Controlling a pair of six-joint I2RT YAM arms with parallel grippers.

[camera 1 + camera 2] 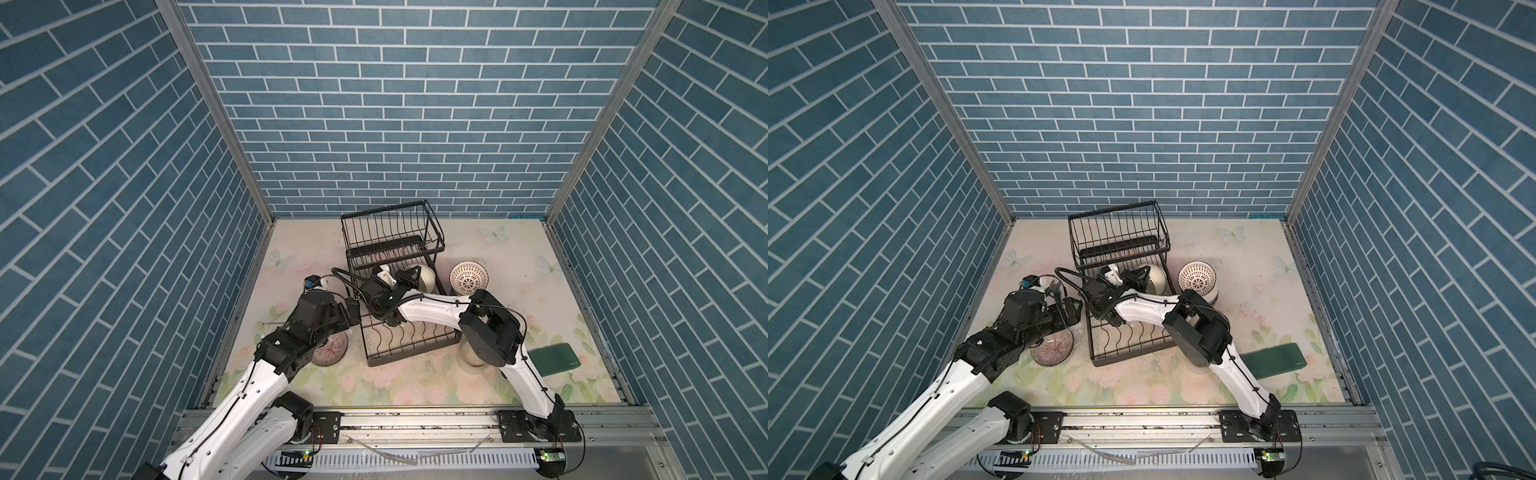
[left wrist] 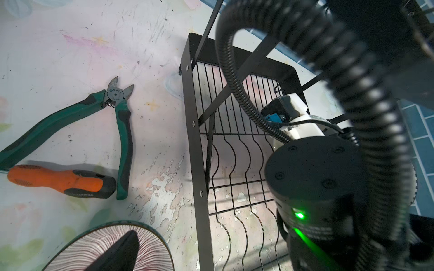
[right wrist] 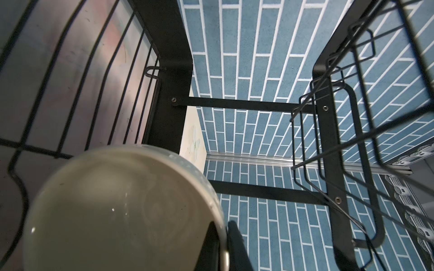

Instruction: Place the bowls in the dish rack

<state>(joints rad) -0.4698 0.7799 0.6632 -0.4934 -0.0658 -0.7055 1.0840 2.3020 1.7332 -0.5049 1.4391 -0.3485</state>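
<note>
While both top views gave only the outside of the bowl (image 1: 426, 277), the right wrist view showed its pale inside w/ the right gripper (image 3: 224, 237) pinched on the rim, one finger in, one out. It sat tilted inside the rack (image 2: 196, 140), btwn lower tray & upper basket. The left gripper (image 1: 1070, 312) hung wide open, holding nothing, over a striped bowl (image 2: 152, 248) on the table (image 2: 70, 47) just beside the rack; the left wrist view caught both fingers. That view alone clearly showed pliers (image 2: 122, 131) marked SATA & a screwdriver (image 2: 61, 179), handle text unreadable. A lattice bowl (image 1: 468, 279) stood right of the rack. Writing on a green slab (image 1: 552, 359) was too small to read.
</note>
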